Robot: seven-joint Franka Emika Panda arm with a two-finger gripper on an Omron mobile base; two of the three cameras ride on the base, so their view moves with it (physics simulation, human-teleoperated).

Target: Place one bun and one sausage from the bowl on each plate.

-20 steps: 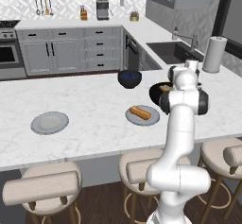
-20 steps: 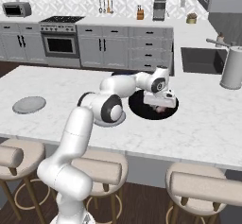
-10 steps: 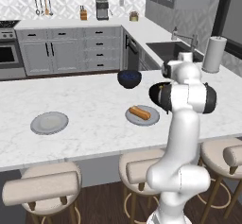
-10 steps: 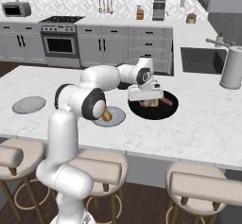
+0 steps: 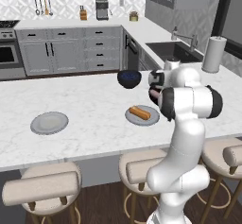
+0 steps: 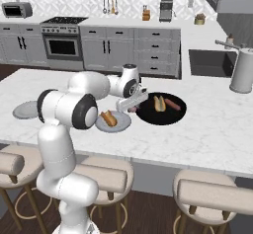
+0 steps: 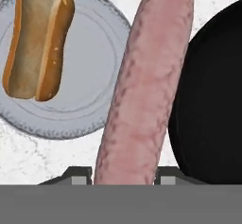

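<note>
While clamped on one sausage [image 7: 144,86], the gripper [image 6: 132,101] hangs over the seam between the near plate [image 6: 120,124] and the black bowl [image 6: 148,115] — fingers tight on its lower end. Held lengthwise, just above the plate's rim. On that plate one bun [image 6: 108,118], with bare grey room beside it. In the bowl another bun [image 6: 158,102] and a second sausage [image 6: 172,103]. Far plate [image 5: 49,123] bare toward the counter's left end — open marble between. Blue bowl [image 5: 129,79] near the back edge.
</note>
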